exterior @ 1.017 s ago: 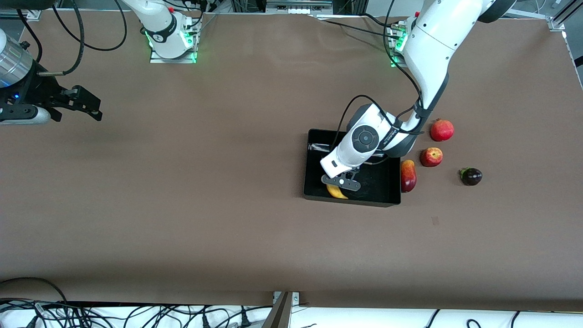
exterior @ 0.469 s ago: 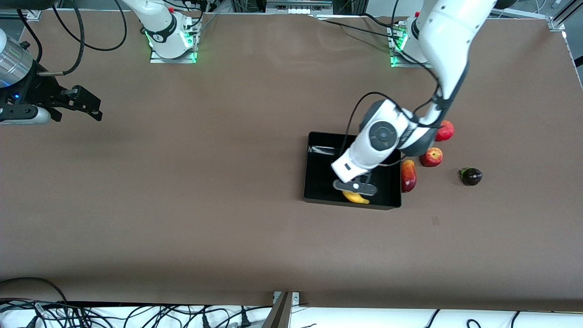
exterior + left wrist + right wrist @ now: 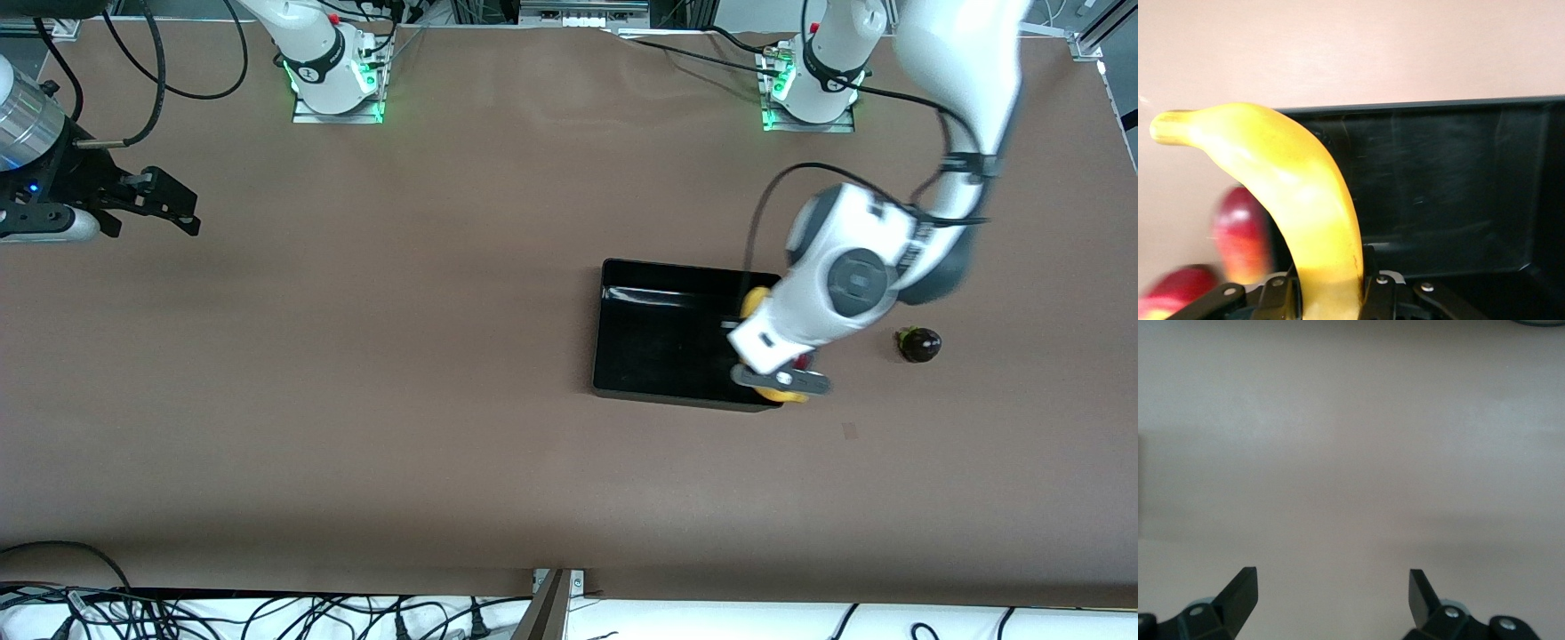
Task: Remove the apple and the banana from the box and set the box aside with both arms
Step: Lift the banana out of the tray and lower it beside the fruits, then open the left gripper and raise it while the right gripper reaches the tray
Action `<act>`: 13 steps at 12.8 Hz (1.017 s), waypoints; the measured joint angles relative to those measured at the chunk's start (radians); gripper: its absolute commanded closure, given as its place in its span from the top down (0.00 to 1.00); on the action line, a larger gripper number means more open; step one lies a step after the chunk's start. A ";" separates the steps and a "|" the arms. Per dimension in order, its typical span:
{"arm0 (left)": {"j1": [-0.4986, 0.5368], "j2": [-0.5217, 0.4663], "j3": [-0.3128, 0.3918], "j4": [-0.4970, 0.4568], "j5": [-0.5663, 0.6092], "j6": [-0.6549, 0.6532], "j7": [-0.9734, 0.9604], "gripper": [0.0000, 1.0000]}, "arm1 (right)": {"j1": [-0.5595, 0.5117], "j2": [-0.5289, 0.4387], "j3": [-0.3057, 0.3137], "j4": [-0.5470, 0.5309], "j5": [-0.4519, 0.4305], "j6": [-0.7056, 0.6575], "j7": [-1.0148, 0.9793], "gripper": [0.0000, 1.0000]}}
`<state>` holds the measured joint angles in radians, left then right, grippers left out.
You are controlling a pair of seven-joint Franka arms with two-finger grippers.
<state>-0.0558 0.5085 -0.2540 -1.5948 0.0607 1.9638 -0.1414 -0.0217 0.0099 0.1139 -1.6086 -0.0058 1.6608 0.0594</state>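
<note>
while gripping the banana (image 3: 1305, 207), the left hand (image 3: 781, 380) has swung off the box (image 3: 662, 333) centre to its edge

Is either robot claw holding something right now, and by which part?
The left gripper holds the banana around its middle; the right gripper is open, empty.

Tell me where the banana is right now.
The banana is clamped in the left gripper, in the air over the black tray's edge toward the left arm's end, above the red fruits there.
</note>
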 measured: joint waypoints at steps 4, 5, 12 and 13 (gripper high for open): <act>0.236 0.051 0.011 -0.003 0.023 0.009 0.517 0.03 | 0.006 0.000 0.006 0.000 0.008 0.028 0.000 1.00; 0.272 0.084 0.011 -0.006 0.023 0.048 0.601 0.06 | 0.009 0.000 0.007 0.000 0.009 0.030 0.000 1.00; 0.305 0.212 0.006 -0.038 0.027 0.266 0.660 1.00 | 0.095 0.043 0.015 -0.004 0.035 -0.077 -0.038 1.00; 0.309 0.214 0.006 -0.039 0.028 0.271 0.662 1.00 | 0.118 0.055 0.016 -0.005 0.077 -0.073 -0.030 1.00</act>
<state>0.2529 0.7229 -0.2481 -1.6334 0.0885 2.2343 0.5202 0.0959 0.0653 0.1295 -1.6133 0.0708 1.5874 0.0294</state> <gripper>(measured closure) 0.493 0.000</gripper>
